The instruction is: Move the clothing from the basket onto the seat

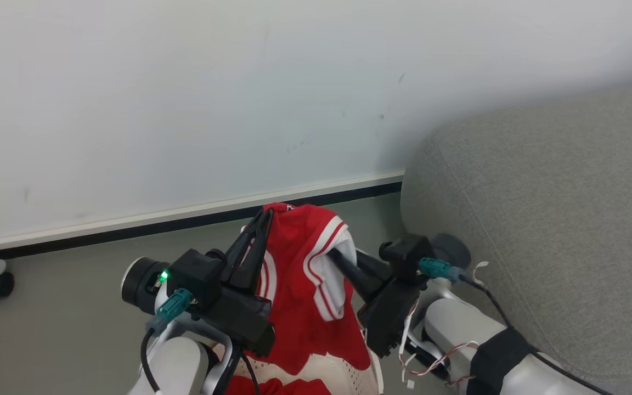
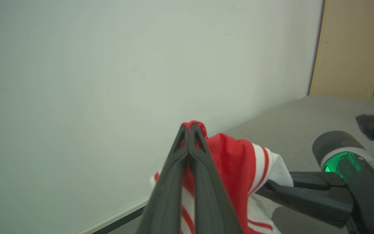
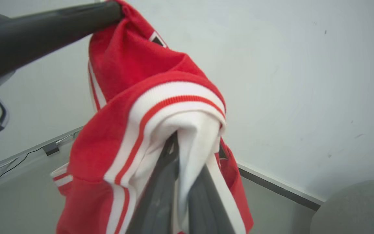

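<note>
Jersey (image 1: 294, 307) pinched in closed left tool (image 1: 265, 216), closed right tool (image 1: 338, 257); seat (image 1: 541, 219) edge beside.

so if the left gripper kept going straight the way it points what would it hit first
Apart from the jersey it pinches, the left gripper would likely meet the white wall first; nothing else shows between, though depth is unclear.
</note>
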Robot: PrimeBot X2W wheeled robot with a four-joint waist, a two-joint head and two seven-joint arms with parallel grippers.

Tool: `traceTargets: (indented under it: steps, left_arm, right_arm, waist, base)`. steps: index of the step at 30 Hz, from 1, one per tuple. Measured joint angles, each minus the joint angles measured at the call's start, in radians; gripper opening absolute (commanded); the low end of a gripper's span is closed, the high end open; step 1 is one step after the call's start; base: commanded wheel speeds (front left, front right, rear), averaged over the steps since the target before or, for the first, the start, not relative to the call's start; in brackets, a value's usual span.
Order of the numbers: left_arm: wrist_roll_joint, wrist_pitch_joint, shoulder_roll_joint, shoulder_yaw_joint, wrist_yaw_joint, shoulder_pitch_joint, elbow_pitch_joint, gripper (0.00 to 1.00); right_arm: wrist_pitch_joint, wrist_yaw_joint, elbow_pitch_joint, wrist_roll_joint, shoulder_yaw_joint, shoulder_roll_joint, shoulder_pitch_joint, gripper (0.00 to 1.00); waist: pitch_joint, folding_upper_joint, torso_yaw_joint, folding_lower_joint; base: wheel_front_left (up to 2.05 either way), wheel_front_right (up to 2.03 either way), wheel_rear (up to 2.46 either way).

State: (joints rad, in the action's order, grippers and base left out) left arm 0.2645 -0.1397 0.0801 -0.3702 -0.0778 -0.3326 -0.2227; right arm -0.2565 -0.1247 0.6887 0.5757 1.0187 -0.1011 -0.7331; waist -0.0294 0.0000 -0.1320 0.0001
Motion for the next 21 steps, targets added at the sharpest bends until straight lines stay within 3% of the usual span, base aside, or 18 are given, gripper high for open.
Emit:
traceTargets:
  steps: [15, 21]
  left_arm:
    - [0.034, -0.027, 0.016, 0.011, 0.000, 0.096, 0.021, 1.00]
    - [0.043, -0.033, 0.013, 0.002, 0.008, 0.151, 0.032, 1.00]
  right_arm:
    - [0.000, 0.000, -0.095, -0.005, -0.127, -0.110, -0.019, 0.00]
    - [0.000, 0.021, -0.168, -0.031, -0.158, -0.156, -0.017, 0.00]
  waist:
    - [-0.009, 0.0000, -0.083, 0.0000]
    - [-0.014, 0.0000, -0.135, -0.0001]
  base:
    - [0.00, 0.00, 0.00]
    - [0.00, 0.00, 0.00]
